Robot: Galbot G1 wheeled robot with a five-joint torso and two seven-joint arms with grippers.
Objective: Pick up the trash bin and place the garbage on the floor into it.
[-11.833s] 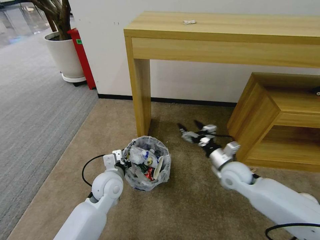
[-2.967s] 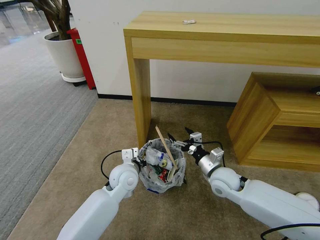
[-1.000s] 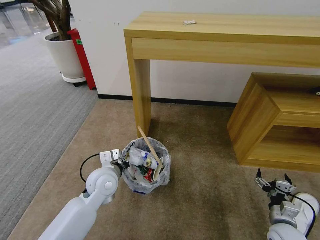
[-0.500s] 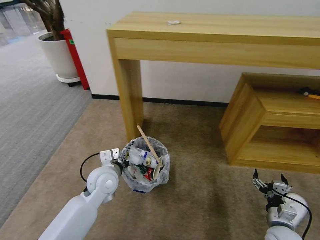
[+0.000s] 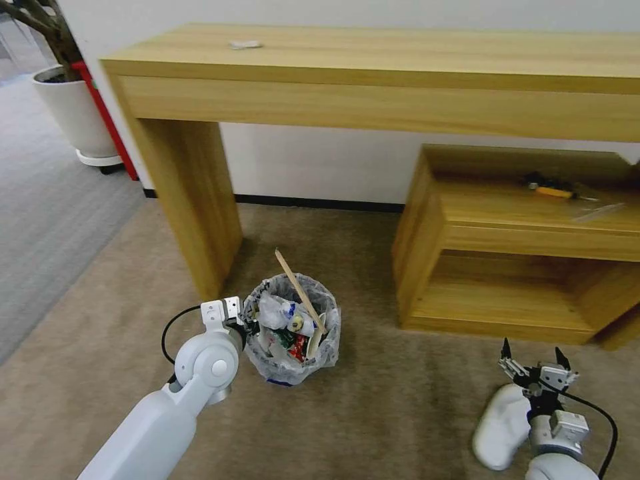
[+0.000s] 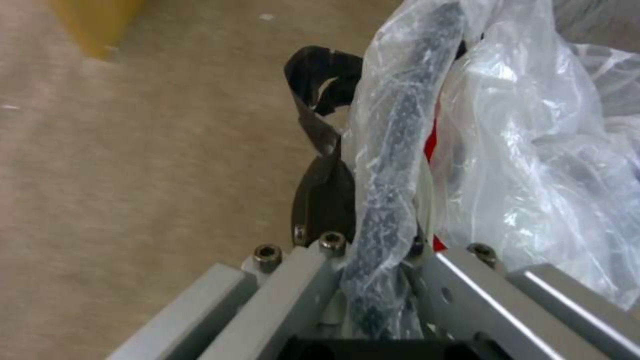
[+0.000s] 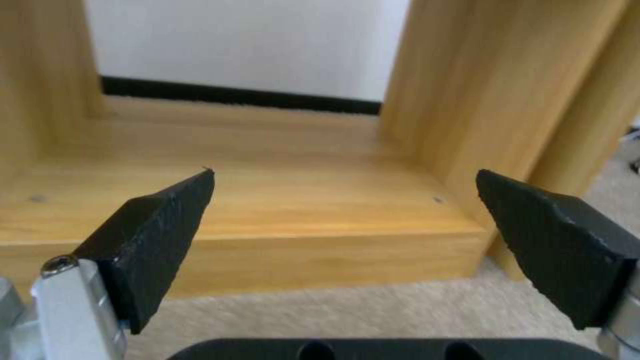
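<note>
Trash bin (image 5: 293, 330) sits upright on the beige floor (image 5: 373, 407), near the leg of the long wooden desk (image 5: 180, 193) and well to the left of the low wooden shelf unit (image 5: 520, 267). The left gripper (image 5: 245, 328) is at the bin's left rim, and in the left wrist view its fingers (image 6: 327, 200) are pinched together on the rim with the crinkled clear bag (image 6: 393, 130) folded over it. The bin is packed with garbage (image 5: 288, 327): white crumpled pieces, a bit of red wrapper, a small bottle; whatever print is on them is too small to read. A wooden stick (image 5: 299, 291) stands in the bin, tilted, its long axis running from the rubbish by the right side of the rim up and back to the left, its free end pointing toward the desk. The right gripper (image 5: 531, 357) hangs well apart from the bin, low at the robot's right, in front of the shelf unit. Its two black pads (image 7: 160, 220) stand wide apart with nothing between them, the tips pointing at the shelf unit's bottom board.
</note>
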